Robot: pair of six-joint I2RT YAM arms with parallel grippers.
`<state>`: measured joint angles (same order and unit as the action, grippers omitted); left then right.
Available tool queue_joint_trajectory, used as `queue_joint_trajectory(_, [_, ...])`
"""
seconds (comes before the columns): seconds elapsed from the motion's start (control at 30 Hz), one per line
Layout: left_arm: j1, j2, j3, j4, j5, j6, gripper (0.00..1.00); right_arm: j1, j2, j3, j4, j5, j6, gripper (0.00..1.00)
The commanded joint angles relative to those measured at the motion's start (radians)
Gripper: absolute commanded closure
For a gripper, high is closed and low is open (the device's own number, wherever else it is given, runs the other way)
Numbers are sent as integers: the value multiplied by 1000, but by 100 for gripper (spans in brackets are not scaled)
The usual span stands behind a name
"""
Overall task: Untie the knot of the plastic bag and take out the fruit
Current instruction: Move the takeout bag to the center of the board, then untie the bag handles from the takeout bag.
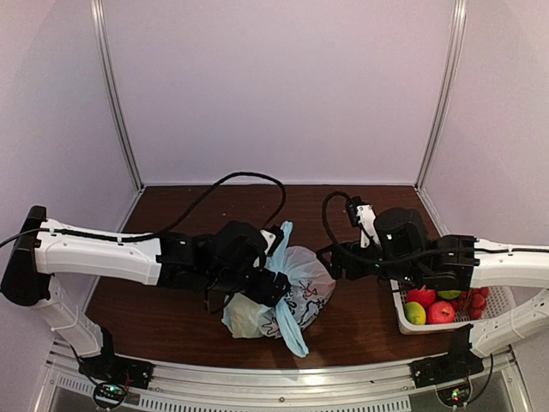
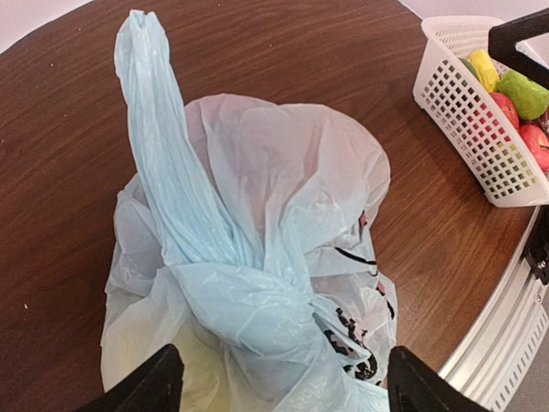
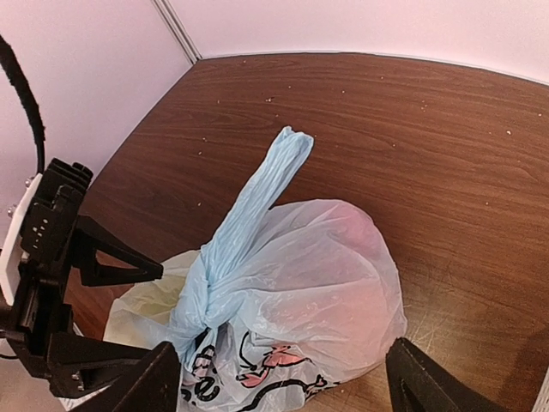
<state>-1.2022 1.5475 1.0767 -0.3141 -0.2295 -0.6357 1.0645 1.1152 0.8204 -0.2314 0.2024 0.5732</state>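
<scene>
One tied knot (image 2: 249, 300), left hand (image 2: 280, 369) open nearby

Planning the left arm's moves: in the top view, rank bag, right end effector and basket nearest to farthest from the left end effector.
1. Bag, directly under the left end effector.
2. Right end effector, just right of the bag.
3. Basket, at the far right, near edge.

A white mesh basket (image 2: 480, 129) (red fruit (image 1: 441, 312) and green fruit (image 2: 525, 93) inside) stands on the brown wooden table (image 2: 300, 51).
</scene>
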Motion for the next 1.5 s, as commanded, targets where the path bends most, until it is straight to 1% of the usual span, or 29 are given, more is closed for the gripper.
queue_joint_trajectory(0.0, [-27, 47, 67, -54, -51, -13, 20, -2, 17, 22, 47, -39, 12, 16])
queue_joint_trajectory(0.2, [-35, 96, 100, -93, -79, -53, 30, -3, 18, 9, 63, -47, 24, 16])
queue_joint_trajectory(0.33, [-40, 113, 122, -137, -120, -72, 40, -1, 10, 2, 57, -40, 25, 16])
queue_joint_trajectory(0.43, [-40, 117, 124, -144, -129, -76, 44, -2, 4, -4, 56, -34, 27, 16])
queue_joint_trajectory(0.73, [-40, 154, 145, -160, -122, -93, 48, -1, 23, -8, 69, -34, 30, 16])
queue_joint_trajectory(0.83, [-40, 176, 155, -160, -120, -94, 48, -1, 28, -12, 71, -37, 29, 12])
queue_joint_trajectory(1.0, [-40, 187, 177, -172, -134, -100, 77, 2, 27, -26, 73, -34, 33, 11])
queue_joint_trajectory(1.1, [-42, 167, 177, -170, -142, -106, 89, 5, 20, -43, 76, -33, 40, 11])
queue_joint_trajectory(1.2, [-42, 131, 166, -143, -138, -102, 98, 6, 8, -62, 76, -33, 48, 11])
queue_joint_trajectory(1.23, [-41, 115, 152, -119, -129, -92, 100, 6, 3, -68, 78, -34, 49, 11])
queue_joint_trajectory(1.3, [-42, 65, 110, -46, -102, -82, 100, 8, -13, -80, 84, -41, 48, 11])
queue_joint_trajectory(1.4, [-42, -6, 40, 73, -47, -53, 100, 9, -46, -105, 118, -72, 42, 15])
queue_joint_trajectory(1.47, [-40, -52, -3, 154, -7, -26, 100, 6, -68, -125, 147, -101, 47, 16])
